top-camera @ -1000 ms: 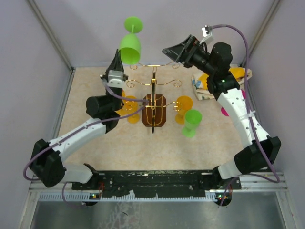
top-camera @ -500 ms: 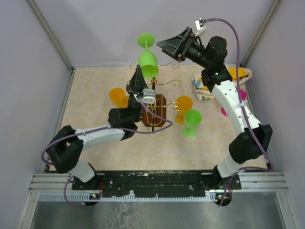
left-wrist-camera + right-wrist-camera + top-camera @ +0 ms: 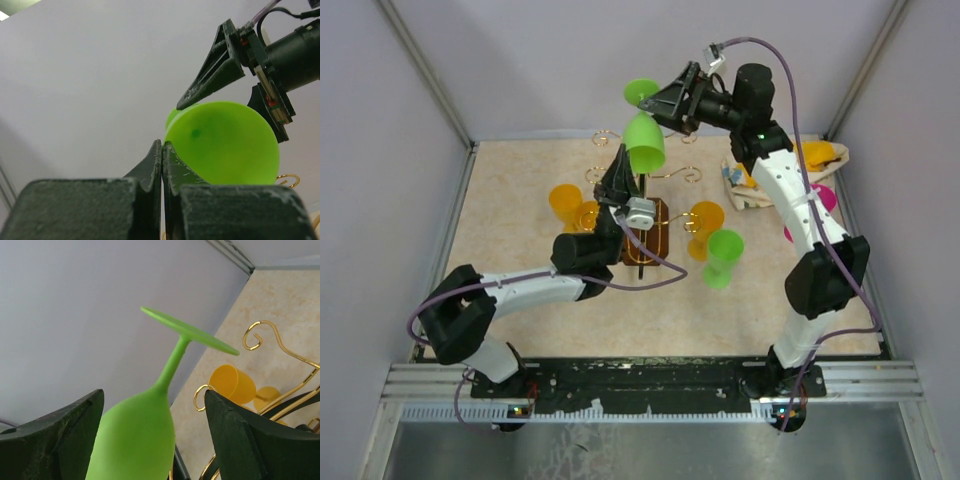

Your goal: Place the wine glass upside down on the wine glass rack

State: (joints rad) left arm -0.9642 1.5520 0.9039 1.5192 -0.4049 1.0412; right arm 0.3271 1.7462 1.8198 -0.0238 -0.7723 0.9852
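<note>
Two orange glasses are seen on the table left of the wine glass rack (image 3: 656, 228), which stands midway between the side edges, nearer the far edge. The left gripper (image 3: 162, 147) is closed on the rim of a green wine glass (image 3: 646, 143), which is held foot-up in the air above the rack's gold post. The right gripper (image 3: 662, 103) is spread open about the glass's stem, with one finger at either side. A second green glass (image 3: 724, 256) is set just right of the rack's base.

Two green glasses (image 3: 645, 140) (image 3: 724, 258), one rack (image 3: 655, 240) — perhaps three orange glasses (image 3: 565, 200).
</note>
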